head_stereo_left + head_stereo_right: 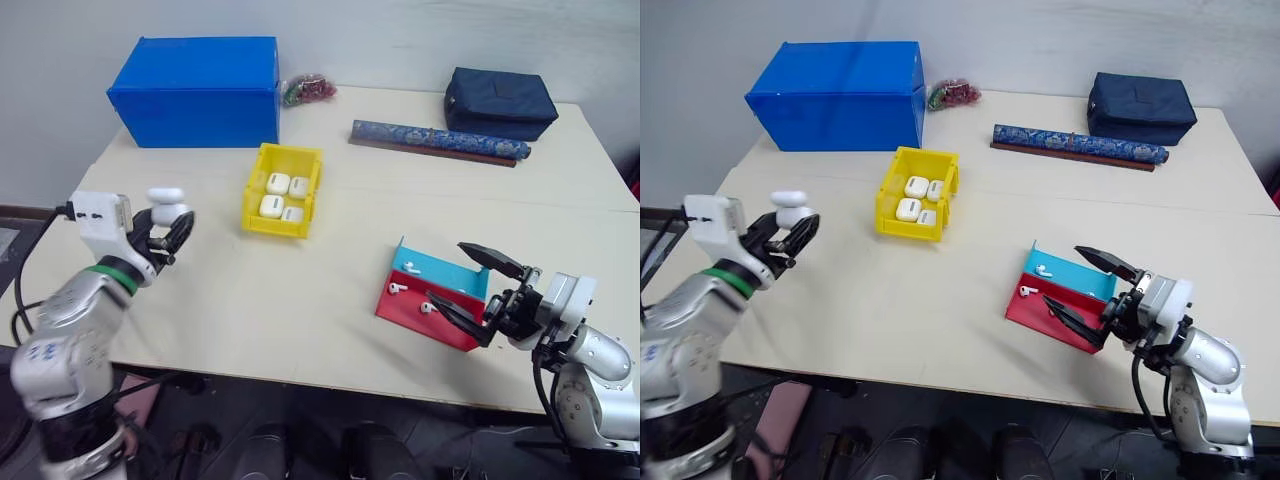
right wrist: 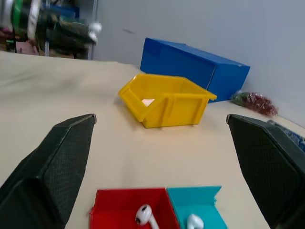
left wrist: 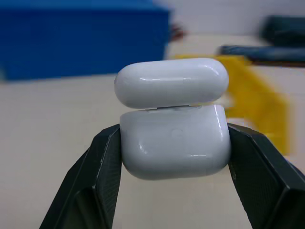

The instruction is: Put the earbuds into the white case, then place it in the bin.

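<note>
Here the bench (image 1: pixel 330 300) carries a large blue box (image 1: pixel 195 90) at the back and a dark pouch (image 1: pixel 500 102) with a patterned roll (image 1: pixel 438 140) beside it. Nearer the middle sits the yellow bin (image 1: pixel 254 210), already holding four white cases. Toward the right edge lies the red and cyan tray (image 1: pixel 450 272), with the earbuds (image 1: pixel 398 288) resting loose in its compartments.

The left gripper (image 1: pixel 172 232) is clamped tight on the white case (image 3: pixel 174 145), held up off the bench at the left side, its lid (image 3: pixel 170 81) hinged up. The right gripper (image 1: pixel 470 290) stands spread wide and empty, just beside the tray and aimed over it.

Judging by this, the case is ready and the earbud pickup is the step in hand. The next move calls for the right gripper to close on one tiny, glossy earbud without nudging it away, then carry it across to the open case.
</note>
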Controlling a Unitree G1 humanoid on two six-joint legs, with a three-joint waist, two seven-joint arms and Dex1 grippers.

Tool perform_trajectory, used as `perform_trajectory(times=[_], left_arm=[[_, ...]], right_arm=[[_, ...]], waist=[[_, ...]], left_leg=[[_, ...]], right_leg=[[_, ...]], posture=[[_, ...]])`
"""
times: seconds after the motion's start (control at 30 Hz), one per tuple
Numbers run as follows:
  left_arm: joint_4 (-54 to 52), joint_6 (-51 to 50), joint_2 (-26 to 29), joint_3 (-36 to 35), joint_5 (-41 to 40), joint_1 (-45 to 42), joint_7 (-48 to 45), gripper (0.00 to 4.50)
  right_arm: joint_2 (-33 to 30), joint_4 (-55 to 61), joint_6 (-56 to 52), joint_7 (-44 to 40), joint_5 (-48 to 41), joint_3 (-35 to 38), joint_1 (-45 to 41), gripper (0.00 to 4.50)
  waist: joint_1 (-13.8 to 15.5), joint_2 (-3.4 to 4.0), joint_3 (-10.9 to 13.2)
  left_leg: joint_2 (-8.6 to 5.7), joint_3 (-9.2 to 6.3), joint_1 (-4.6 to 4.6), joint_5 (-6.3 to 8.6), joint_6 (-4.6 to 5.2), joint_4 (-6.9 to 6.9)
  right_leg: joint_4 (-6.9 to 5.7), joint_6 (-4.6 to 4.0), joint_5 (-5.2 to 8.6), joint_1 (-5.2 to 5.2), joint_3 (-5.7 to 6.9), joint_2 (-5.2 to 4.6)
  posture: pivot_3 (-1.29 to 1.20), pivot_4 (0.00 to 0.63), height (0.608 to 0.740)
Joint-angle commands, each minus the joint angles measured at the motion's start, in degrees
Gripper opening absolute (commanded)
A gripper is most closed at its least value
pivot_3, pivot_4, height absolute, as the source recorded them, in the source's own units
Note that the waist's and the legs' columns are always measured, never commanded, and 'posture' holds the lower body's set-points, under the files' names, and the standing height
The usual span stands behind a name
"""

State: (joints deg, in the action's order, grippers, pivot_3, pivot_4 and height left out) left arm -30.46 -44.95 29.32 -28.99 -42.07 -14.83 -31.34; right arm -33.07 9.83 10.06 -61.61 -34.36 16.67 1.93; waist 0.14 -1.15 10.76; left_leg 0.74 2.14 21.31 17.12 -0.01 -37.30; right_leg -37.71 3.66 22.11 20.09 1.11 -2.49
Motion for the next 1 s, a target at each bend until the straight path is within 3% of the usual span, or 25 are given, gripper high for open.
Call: perform_trajectory(times=[0.03, 0.13, 0.23, 0.4, 0.53, 0.6, 0.73, 0.93, 1.0], left_arm=[[-4.09, 3.18, 1.05, 3.94, -8.65, -3.16, -9.32, 2.83], [-2.55, 1.27, 1.37, 10.49, -13.57, -5.88, -14.65, 2.83], [1.43, 5.94, -2.2, 16.05, -12.21, -9.93, -18.61, 2.83], [9.24, 12.09, -10.35, 25.85, -10.11, -10.44, -27.34, 2.83], [16.58, 23.06, -18.71, 30.33, -5.7, -7.53, -33.3, 2.83], [19.4, 27.89, -21.79, 31.3, -4.32, -6.72, -36.39, 2.83], [21.58, 33.51, -22.52, 33.88, -0.24, -5.57, -40.38, 2.83], [22.65, 41.24, -22.24, 35.99, 4.06, -2.32, -43.53, 2.83], [22.92, 42.88, -22.57, 35.99, 3.99, -1.07, -43.93, 2.83]], right_arm=[[-2.96, 1.33, -3.09, -0.44, -2.31, 3.23, 1.79, 4.5], [-5.04, 3.37, -6.75, 1.54, -3.9, 6.79, 4.38, 4.5], [-7.79, 5.85, -8.68, 1.1, -4.73, 12.03, 8.41, 4.5], [-8.28, 8.2, -7.88, -1.49, -3.12, 22.11, 20.94, 4.5], [-8.21, 7.1, -9.57, 2.72, 3.5, 25.35, 28.03, 4.5], [-8.62, 7.15, -10.1, 2.19, 3.39, 25.77, 29.55, 4.5], [-13.05, 12.0, -17.14, 0.55, 0.08, 24.54, 29.43, 4.5], [-25.62, 20.58, -30.42, 0.27, -1.86, 18.58, 22.6, 4.5], [-30.46, 22.9, -36.06, 1.61, -3.28, 14.37, 17.51, 3.91]], waist=[[-0.07, 0.03, -0.01], [-0.24, 0.17, -0.06], [-0.28, 0.19, -0.04], [-0.13, 0.19, -0.05], [-0.2, 0.22, -0.07], [-0.41, 0.18, -0.04], [-0.85, 0.32, -0.12], [-1.24, 0.39, -0.16], [-1.42, 0.38, -0.16]], left_leg=[[-0.01, 0.0, -0.07, 0.01, 0.03, 0.0], [-0.01, -0.02, -0.3, 0.03, 0.1, 0.06], [0.0, -0.01, -0.24, 0.02, 0.13, 0.05], [-0.02, -0.02, -0.24, 0.03, 0.19, 0.06], [-0.03, 0.05, -0.17, 0.06, 0.26, 0.09], [-0.02, 0.14, -0.17, 0.06, 0.29, 0.07], [-0.02, 0.25, -0.22, 0.01, 0.3, 0.07], [0.01, 0.23, -0.25, 0.0, 0.3, 0.07], [0.0, 0.2, -0.22, 0.01, 0.32, 0.05]], right_leg=[[0.1, 0.0, 0.0, -0.14, 0.0, -0.02], [0.32, -0.04, 0.02, -0.49, 0.02, 0.02], [0.31, -0.04, 0.02, -0.45, -0.03, 0.08], [0.51, -0.02, 0.02, -0.56, -0.04, 0.15], [0.77, -0.01, 0.01, -0.57, -0.13, 0.17], [0.82, -0.02, 0.01, -0.57, -0.23, 0.18], [0.73, -0.02, 0.01, -0.61, -0.38, 0.22], [0.71, -0.02, 0.01, -0.59, -0.43, 0.27], [0.73, -0.02, 0.01, -0.59, -0.44, 0.27]], posture=[[0.0, 0.15, 0.74], [0.0, 0.15, 0.74], [0.0, 0.15, 0.74], [0.0, 0.15, 0.74], [0.0, 0.15, 0.74], [0.0, 0.15, 0.74], [0.0, 0.15, 0.74], [0.0, 0.15, 0.74], [0.0, 0.15, 0.74]])
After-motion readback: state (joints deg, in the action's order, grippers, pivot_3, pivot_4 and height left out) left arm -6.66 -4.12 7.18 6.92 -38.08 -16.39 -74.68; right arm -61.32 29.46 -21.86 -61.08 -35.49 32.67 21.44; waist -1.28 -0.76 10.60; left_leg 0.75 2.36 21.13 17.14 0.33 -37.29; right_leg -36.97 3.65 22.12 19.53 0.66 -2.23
